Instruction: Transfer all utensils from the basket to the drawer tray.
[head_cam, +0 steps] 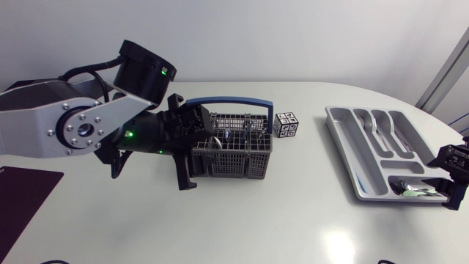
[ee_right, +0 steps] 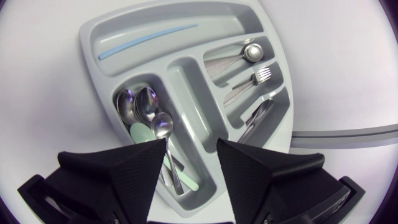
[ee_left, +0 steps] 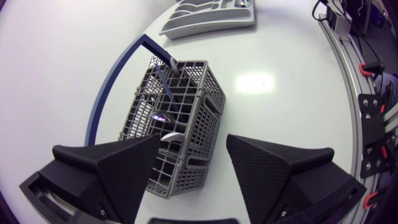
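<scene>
The grey mesh basket (head_cam: 234, 163) with a blue handle (head_cam: 227, 102) stands mid-table. My left gripper (head_cam: 192, 147) hangs open over its left end. In the left wrist view the basket (ee_left: 186, 106) lies ahead of and under the open left gripper (ee_left: 193, 174), with a pale utensil end (ee_left: 171, 135) showing inside. The grey drawer tray (head_cam: 343, 147) is at the right. My right gripper (head_cam: 451, 176) stands open over the tray's near end. Just ahead of the right gripper (ee_right: 191, 168), several spoons (ee_right: 146, 109) lie in a tray (ee_right: 186, 87) compartment; nothing is held.
Other tray compartments hold a fork (ee_right: 261, 74), a spoon (ee_right: 250, 52) and knives (ee_right: 258, 115); a pale blue stick (ee_right: 149, 40) lies in the long one. A black-and-white marker cube (head_cam: 286, 125) sits right of the basket. A dark mat (head_cam: 22, 194) lies front left.
</scene>
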You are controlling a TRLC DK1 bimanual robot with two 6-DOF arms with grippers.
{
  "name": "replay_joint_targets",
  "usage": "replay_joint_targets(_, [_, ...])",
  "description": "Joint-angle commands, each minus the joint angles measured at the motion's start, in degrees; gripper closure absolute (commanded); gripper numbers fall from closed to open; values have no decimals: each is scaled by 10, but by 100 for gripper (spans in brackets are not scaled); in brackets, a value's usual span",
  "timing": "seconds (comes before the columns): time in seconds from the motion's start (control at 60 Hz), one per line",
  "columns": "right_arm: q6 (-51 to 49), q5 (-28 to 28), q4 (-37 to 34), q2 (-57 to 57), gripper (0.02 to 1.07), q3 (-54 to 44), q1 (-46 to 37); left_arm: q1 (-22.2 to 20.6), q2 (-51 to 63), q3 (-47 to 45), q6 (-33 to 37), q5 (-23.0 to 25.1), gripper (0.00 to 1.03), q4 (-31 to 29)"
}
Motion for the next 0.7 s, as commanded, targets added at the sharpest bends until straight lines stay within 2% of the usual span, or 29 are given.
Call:
replay_joint_targets(0.0, [29, -10, -10, -39, 31, -30, 21, -4, 4, -17, 53, -12, 29, 18])
replay_joint_targets(0.1, [60, -23, -31, -88, 26, -52, 50, -5, 6, -19, 90, -27, 29, 30])
replay_joint_targets(0.483, [187, -50, -50, -225, 23, -141, 185, -30, 55, 24, 239, -83, 29, 22])
replay_joint_targets(0.683, [254, -61, -42, -264, 22, -191, 254, -28, 90, 61, 280, -85, 30, 12])
